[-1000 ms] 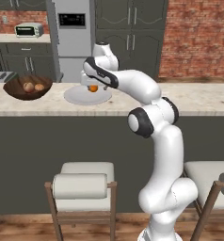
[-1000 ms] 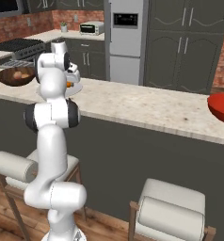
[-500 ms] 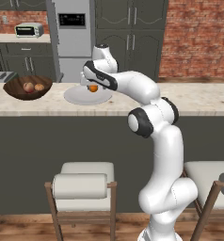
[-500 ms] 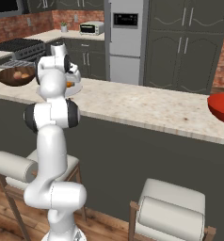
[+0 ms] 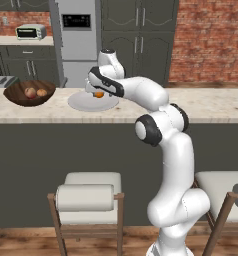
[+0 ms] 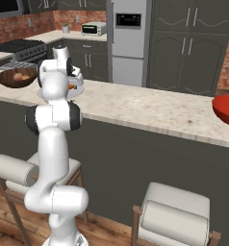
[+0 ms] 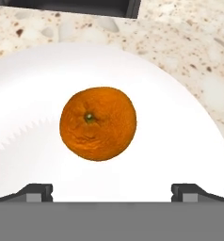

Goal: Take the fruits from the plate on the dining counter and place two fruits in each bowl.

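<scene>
Orange fruit (image 7: pixel 98 123) alone on pale plate (image 7: pixel 29 84), stem dimple up, roughly mid-plate, clear of the rim. Plate flat on speckled beige worktop (image 5: pixel 206 107), toward its left part, just right of the dark wood bowl (image 5: pixel 29 93).

Gripper (image 7: pixel 112 192) poised directly over the fruit, jaws at full spread, nothing held; finger tips (image 7: pixel 37 192) low in the hand view, one each side of the fruit and wider apart than it. Spread presumably chosen to clear the round body on descent. Contact with fruit or plate not evident.

Wood bowl at far left of worktop, two fruits (image 5: pixel 35 92) inside, one reddish, one peach-tan, side by side. Judged: that bowl's share complete.

Red bowl (image 6: pixel 226 109) at far right end of worktop, well apart from plate. A small pale spot near its right edge, too cut off to identify; contents uncertain.

Arm bent forward and left from the base, hand held vertical above plate, likely for a straight top-down grasp.

Step in hand, judged: pick of the orange, destined for the red bowl. Risk: round fruit prone to roll on the smooth plate if the jaws close off-centre.

Two stools (image 5: pixel 86 196) near side, below worktop, untouched.
</scene>
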{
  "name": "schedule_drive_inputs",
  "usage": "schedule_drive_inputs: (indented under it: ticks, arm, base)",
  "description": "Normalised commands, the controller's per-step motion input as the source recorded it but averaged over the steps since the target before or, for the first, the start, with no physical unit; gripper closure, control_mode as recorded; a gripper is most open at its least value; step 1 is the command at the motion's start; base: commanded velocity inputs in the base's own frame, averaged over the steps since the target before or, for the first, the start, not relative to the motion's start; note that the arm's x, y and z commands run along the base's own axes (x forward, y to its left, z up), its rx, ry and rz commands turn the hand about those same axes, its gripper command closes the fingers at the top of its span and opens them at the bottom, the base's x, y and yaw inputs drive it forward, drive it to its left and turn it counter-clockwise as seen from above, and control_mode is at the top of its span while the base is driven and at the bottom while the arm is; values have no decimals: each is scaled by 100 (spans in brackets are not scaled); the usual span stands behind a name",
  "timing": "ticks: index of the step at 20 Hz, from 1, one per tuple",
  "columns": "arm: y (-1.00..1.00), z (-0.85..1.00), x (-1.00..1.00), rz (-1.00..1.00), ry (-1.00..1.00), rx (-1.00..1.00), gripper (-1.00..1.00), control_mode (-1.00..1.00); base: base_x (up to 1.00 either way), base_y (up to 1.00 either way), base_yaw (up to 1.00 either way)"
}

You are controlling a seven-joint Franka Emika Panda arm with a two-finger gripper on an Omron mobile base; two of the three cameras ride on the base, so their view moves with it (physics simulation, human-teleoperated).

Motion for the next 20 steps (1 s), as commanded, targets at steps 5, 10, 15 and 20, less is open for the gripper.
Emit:
schedule_drive_inputs:
  ticks: [5, 10, 15, 20]
  arm:
    - [11, 0, 16, 0, 0, -3, -100, -100]
    - [8, 0, 13, 0, 0, -3, -100, -100]
    - [1, 0, 7, 0, 0, -1, -100, -100]
    - [0, -3, 26, 0, 0, 0, -100, -100]
  base:
    - [0, 0, 0]
    - [0, 0, 0]
    - [0, 0, 0]
    - [0, 0, 0]
